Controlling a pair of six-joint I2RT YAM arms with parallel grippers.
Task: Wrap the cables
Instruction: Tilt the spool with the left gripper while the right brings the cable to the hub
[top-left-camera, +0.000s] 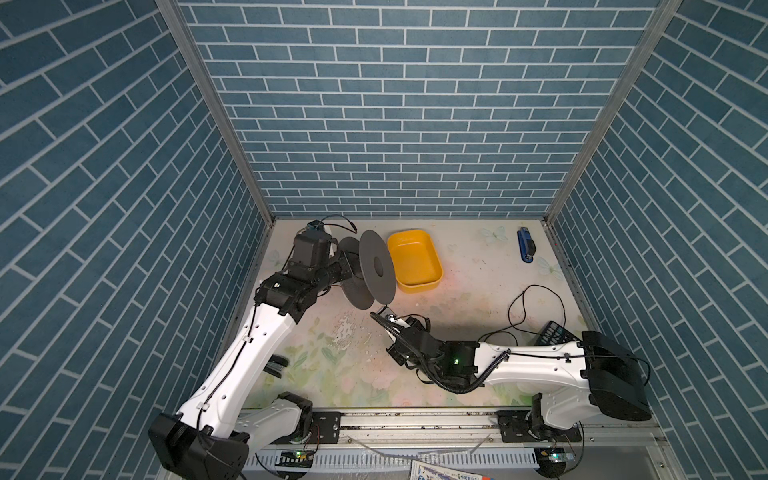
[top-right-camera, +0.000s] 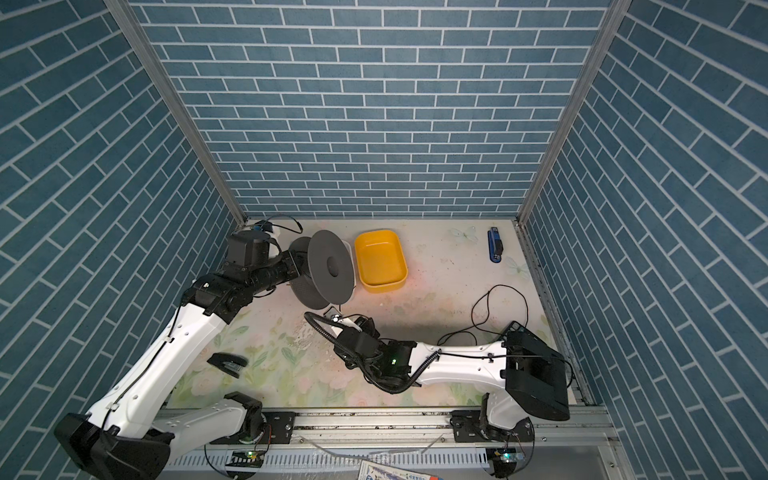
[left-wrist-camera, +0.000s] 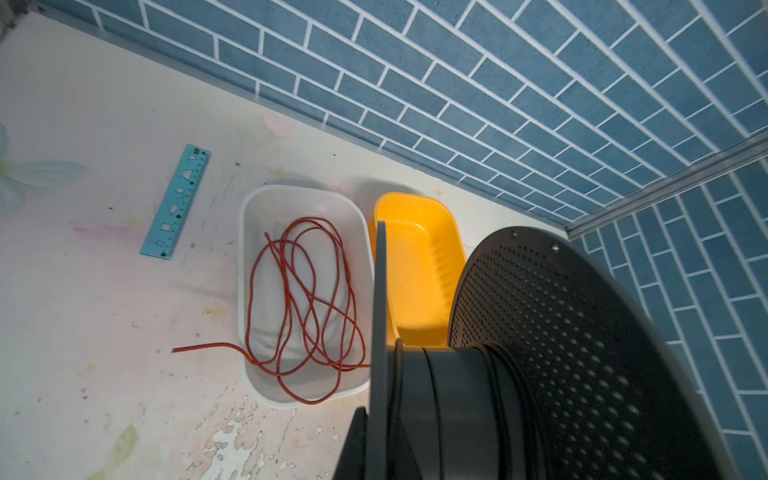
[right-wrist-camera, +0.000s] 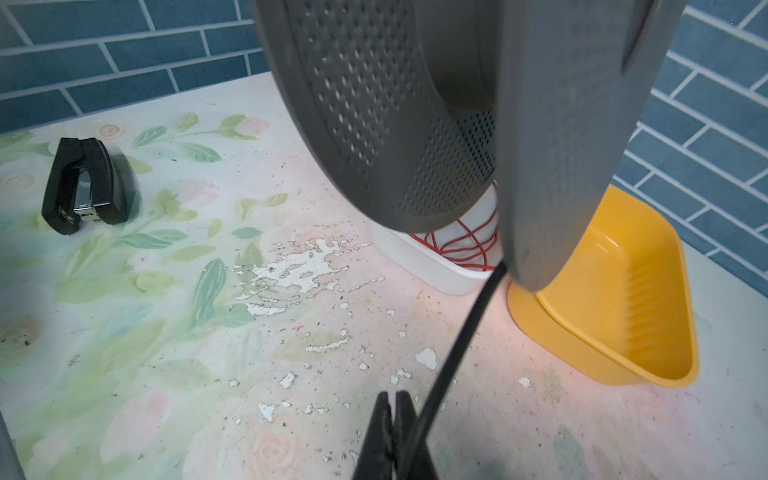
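Here the right gripper (right-wrist-camera: 394, 402) has its fingers pressed together low over the surface (right-wrist-camera: 166, 332). The cable (right-wrist-camera: 465, 332) runs taut along them. It looks nipped a little back from the tips, though the contact itself is hidden. From there the cable rises straight to the spool (right-wrist-camera: 415, 124) and slips in between its two flanges, so the pinch reads as a guide, with the tension keeping each turn tight on the core. The left gripper (top-left-camera: 348, 266) is closed too, mostly hidden against the spool's hub. It seems to carry the spool clear of the surface with the axle roughly level, which would leave the flanges free to turn. In the left wrist view a few black turns already sit on the core, most against one flange, so I judge the winding begun but far from done. The rest of the cable lies slack in loose loops beside the right arm in both top views, well apart from the spool. Beyond the spool stand a white tray (left-wrist-camera: 266, 208) holding a red wire (left-wrist-camera: 291, 291) and an empty yellow tray (left-wrist-camera: 440, 232), neither touched.
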